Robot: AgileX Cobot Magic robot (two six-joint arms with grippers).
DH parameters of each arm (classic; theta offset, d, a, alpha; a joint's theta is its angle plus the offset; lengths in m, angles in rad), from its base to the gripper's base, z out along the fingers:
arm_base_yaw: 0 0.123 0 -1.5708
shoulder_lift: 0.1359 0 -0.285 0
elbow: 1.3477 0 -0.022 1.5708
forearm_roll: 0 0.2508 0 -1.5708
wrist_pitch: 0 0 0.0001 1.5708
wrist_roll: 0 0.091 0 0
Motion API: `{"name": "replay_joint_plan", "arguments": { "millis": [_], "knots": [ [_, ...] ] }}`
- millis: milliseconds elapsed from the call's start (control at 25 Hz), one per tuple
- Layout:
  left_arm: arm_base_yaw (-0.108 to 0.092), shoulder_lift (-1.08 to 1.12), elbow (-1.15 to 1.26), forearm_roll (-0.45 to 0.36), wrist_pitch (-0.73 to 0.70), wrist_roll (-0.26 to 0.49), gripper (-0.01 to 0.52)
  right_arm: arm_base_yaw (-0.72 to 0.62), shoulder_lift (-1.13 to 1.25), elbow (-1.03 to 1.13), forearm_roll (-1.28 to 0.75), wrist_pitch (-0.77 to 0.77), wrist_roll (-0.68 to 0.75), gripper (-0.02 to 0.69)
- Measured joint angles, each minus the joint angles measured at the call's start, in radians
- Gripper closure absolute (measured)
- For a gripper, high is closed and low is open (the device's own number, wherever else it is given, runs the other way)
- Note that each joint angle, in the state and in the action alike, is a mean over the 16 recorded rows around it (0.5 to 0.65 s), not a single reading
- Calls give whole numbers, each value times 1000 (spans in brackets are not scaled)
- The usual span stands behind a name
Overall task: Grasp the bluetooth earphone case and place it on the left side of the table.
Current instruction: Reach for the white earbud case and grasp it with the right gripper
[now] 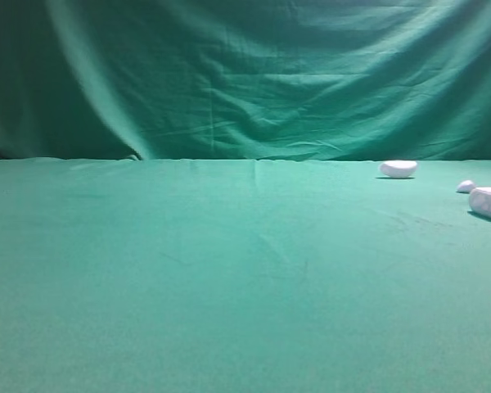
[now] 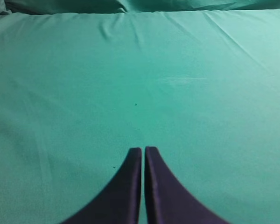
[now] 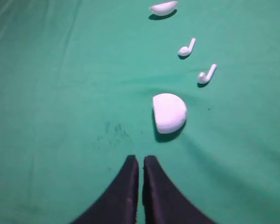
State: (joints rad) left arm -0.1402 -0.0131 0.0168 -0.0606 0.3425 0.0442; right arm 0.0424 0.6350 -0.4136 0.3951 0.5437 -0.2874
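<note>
Case [image 1: 489, 203] sits far right on the table [image 1: 229, 270], nearer the back edge than the front, and is cut off by the frame in the high view. In the right wrist view it is just ahead of the right gripper [image 3: 141, 161], slightly to its right, not touching. That gripper's fingers are pressed together with only a slit between them, holding nothing. Left gripper [image 2: 143, 151] is the same: together, empty, over bare cloth. Neither arm shows in the high view.

Judgement: approach not started, grasp still to do.

Risks from here:
- Descending with the fingers together means the tips land on the case or shove it toward the right edge. Spread first.
- The case looks smooth and rounded. An off-centre pinch could squirt it out sideways or drop it on the carry left.
- Earbuds [image 3: 206, 74] lie just past the case. Overshooting the reach could knock them.
- The white lump [image 3: 163, 8] further back looks similar, so there is a wrong-target risk. The case is the bigger, nearer one.
- The gripper is offset left of the case, so it needs a lateral correction or one finger may hit the top.
- Tips going too low could snag the cloth and drag it.
</note>
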Motion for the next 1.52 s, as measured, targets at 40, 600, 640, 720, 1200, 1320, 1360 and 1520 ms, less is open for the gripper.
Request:
{"name": "replay_joint_plan", "arguments": {
  "millis": [40, 600, 640, 720, 1200, 1320, 1360, 1520],
  "knots": [
    [0, 0, 0, 0, 0, 0, 514, 0, 36, -22, 6, 19, -6, 665],
    [0, 0, 0, 0, 0, 0, 514, 59, 567, -364, -189, 256, 62, 665],
    [0, 0, 0, 0, 0, 0, 514, 72, 602, -382, -222, 260, 88, 665],
    [0, 0, 0, 0, 0, 0, 514, 98, 664, -410, -287, 254, 140, 665],
    [0, 0, 0, 0, 0, 0, 514, 209, 916, -473, -554, 65, 376, 393],
    [0, 0, 0, 0, 0, 0, 514, 211, 958, -478, -563, 16, 392, 291],
    [0, 0, 0, 0, 0, 0, 514, 211, 971, -480, -564, 2, 397, 258],
    [0, 0, 0, 0, 0, 0, 514, 211, 1018, -485, -566, -39, 414, 158]
  ]
}}
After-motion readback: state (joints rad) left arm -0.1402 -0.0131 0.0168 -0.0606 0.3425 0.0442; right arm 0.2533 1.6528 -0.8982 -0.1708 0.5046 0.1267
